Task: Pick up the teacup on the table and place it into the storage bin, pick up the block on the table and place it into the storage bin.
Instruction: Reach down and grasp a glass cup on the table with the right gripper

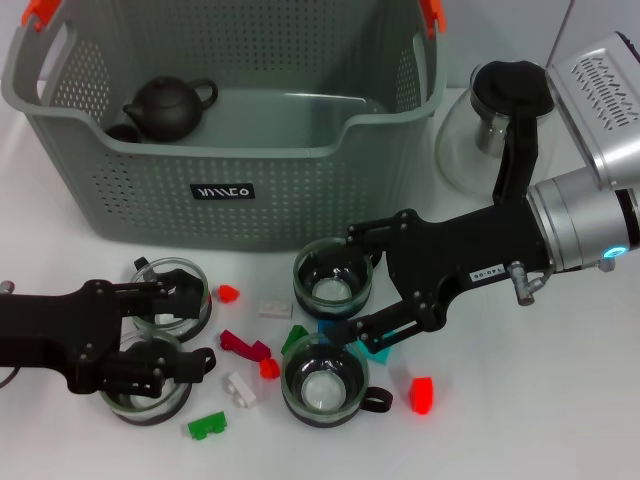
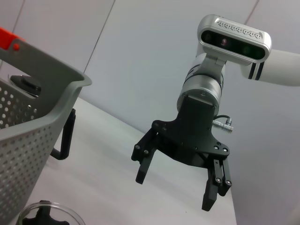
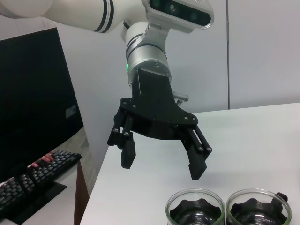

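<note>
Several glass teacups stand on the white table in front of the grey storage bin (image 1: 230, 150). My right gripper (image 1: 345, 285) is open, well above the table, with one teacup (image 1: 333, 282) seen below between its fingers; the left wrist view shows this gripper (image 2: 180, 187) with jaws spread. Another teacup (image 1: 322, 380) sits just in front. My left gripper (image 1: 195, 325) is open beside two teacups (image 1: 172, 295) (image 1: 150, 385); the right wrist view shows it (image 3: 161, 161) above them. Small blocks lie scattered: a red block (image 1: 421, 394), a teal block (image 1: 375, 347), a green block (image 1: 206, 427) and a white block (image 1: 275, 309).
A dark teapot (image 1: 168, 106) lies inside the bin at its left end. A round glass pot with a black lid (image 1: 500, 115) stands right of the bin, behind my right arm. More small blocks (image 1: 245, 345) lie between the cups. A keyboard (image 3: 37, 176) sits off the table.
</note>
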Robot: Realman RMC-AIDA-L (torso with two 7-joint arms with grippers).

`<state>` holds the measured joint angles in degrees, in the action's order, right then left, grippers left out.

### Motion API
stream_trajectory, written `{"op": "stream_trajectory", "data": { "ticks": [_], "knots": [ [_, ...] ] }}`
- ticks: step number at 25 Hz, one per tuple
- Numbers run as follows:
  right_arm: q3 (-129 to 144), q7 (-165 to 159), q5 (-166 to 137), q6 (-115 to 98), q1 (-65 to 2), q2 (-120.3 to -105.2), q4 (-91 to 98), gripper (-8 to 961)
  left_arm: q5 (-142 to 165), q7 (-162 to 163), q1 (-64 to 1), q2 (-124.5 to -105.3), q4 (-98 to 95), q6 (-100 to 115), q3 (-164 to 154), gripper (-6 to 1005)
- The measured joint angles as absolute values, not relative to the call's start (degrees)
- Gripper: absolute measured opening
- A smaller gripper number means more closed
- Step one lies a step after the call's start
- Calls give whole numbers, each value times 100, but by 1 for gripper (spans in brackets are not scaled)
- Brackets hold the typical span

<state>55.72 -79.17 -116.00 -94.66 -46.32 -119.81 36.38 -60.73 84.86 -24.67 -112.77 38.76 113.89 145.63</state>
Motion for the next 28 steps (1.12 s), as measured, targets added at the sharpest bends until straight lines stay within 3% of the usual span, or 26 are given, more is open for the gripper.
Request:
{"op": "stream_trajectory", "data": {
  "ticks": [18, 28],
  "knots": [
    [5555, -7996, -11585, -9465, -4632, -11961, 3661, 884, -6073, 8496, -2470, -11277, 3848, 11408, 14564, 874],
    [5607, -9047, -12050, -9822, -4976, -11453, 3869, 882, -6074, 8514, -2424, -11279, 3839, 11397, 14607, 875]
  ]
}}
